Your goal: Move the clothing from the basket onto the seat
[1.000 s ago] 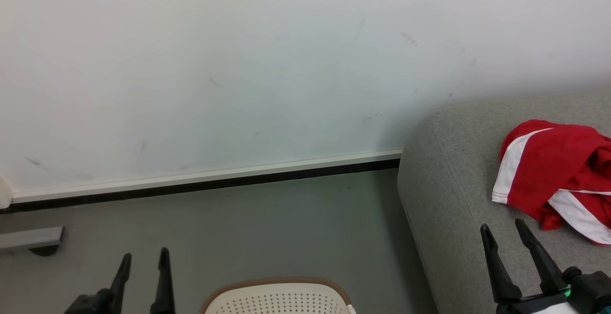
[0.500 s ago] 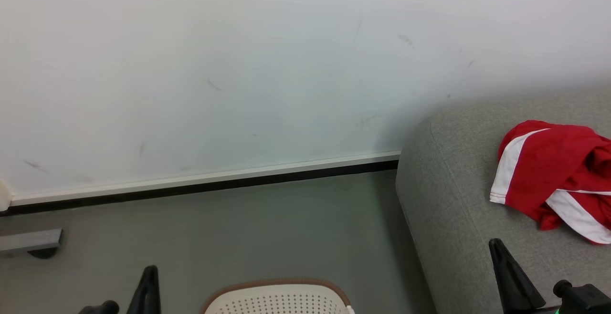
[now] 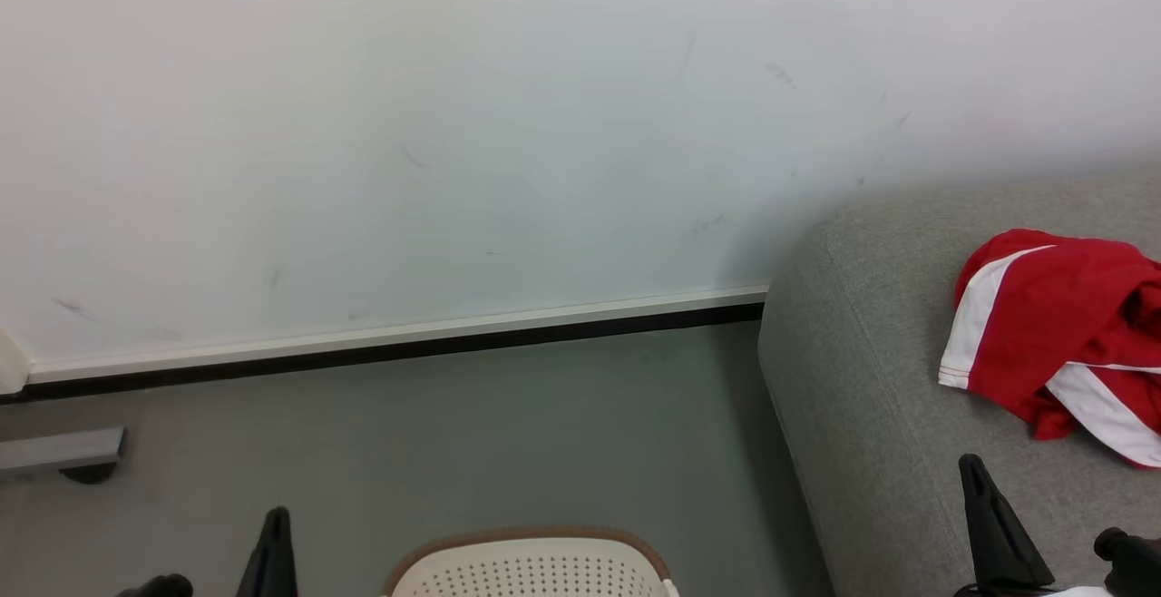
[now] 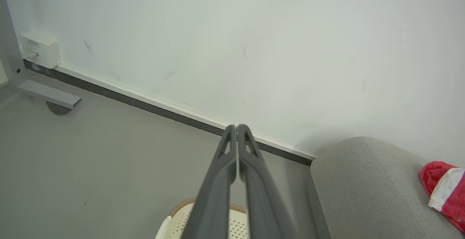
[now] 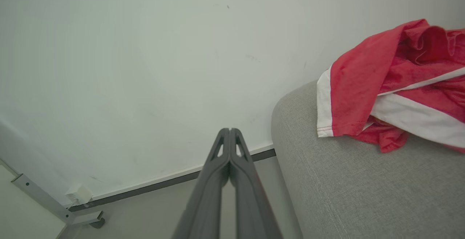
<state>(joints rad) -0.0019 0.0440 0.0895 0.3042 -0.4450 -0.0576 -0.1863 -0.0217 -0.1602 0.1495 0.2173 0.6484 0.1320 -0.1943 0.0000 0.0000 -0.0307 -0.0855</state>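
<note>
The red clothing (image 3: 1043, 325) lies on the grey seat (image 3: 862, 379), right of the basket (image 3: 531, 570). The left gripper (image 4: 237, 127) and right gripper (image 5: 229, 130) both have fingers pressed together, holding nothing.

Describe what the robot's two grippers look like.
The left gripper and right gripper each have two long, matte dark grey fingers tapering to pointed tips, with a slim triangular cut-out near each tip. In the head view, a black rounded knob sits by the right gripper's base.

Grey seat (image 3: 862, 352) — red clothing (image 3: 1043, 325) atop, basket (image 3: 531, 570) on floor (image 3: 544, 434)
</note>
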